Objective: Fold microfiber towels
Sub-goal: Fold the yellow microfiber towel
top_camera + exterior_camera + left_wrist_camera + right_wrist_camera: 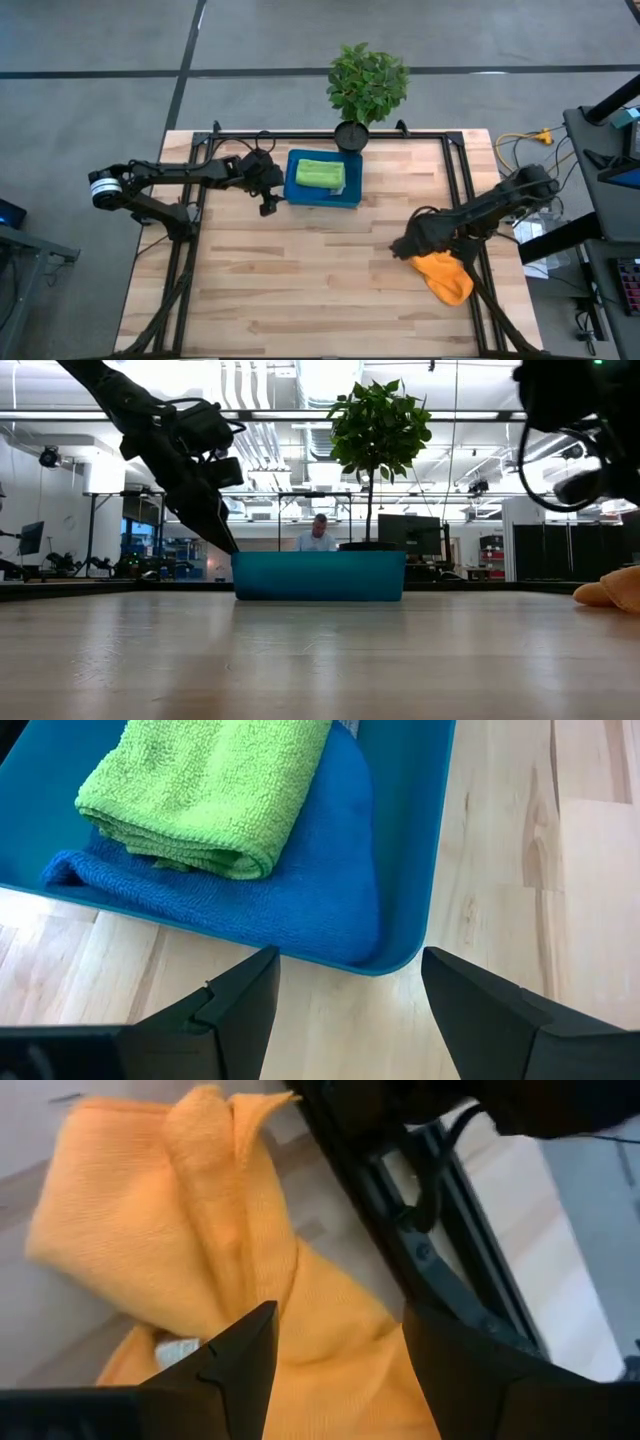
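my right gripper (335,1370), fingers spread, hovers over the crumpled soft orange microfiber towel (445,274); limp, light; i'd pinch a corner; left gripper (345,1010) spread by the tray.

The left arm reaches in from the left edge of the table, stretched along its far side, and its hand (268,197) hangs tilted downward with the two fingers (240,1005) spread apart and nothing between them. The right arm comes in from the right edge, bent low, and its hand (405,247) has its fingers (245,1360) parted too.
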Tool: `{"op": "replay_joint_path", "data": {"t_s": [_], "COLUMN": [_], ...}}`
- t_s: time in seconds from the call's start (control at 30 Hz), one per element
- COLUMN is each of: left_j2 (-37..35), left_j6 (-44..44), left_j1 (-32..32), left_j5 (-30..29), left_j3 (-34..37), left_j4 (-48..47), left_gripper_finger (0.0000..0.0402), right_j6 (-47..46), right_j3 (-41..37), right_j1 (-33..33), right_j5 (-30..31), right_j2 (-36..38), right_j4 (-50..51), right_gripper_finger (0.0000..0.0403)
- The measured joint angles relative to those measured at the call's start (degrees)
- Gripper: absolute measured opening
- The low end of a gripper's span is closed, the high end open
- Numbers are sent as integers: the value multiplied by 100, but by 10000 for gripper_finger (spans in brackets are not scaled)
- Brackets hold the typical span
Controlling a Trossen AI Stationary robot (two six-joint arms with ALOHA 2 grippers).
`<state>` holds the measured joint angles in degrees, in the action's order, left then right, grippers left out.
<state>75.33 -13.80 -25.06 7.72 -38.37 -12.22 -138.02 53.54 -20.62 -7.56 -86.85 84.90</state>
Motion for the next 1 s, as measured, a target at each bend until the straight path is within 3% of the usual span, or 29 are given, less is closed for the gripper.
{"op": "replay_joint_path", "data": {"t_s": [0.33,1.0], "left_j2": [15,17], "left_j6": [0,2], "left_j1": [0,0], "left_j5": [18,12], "left_j3": [7,4], "left_j4": [215,290], "left_gripper_finger": [231,231], "right_j6": [0,157], "right_j3": [-1391,-1867], "right_j1": [270,793], "right_j5": [11,372], "right_j2": [1258,1360], "right_j4": [-1402,-1671], "right_gripper_finger": [179,167]}}
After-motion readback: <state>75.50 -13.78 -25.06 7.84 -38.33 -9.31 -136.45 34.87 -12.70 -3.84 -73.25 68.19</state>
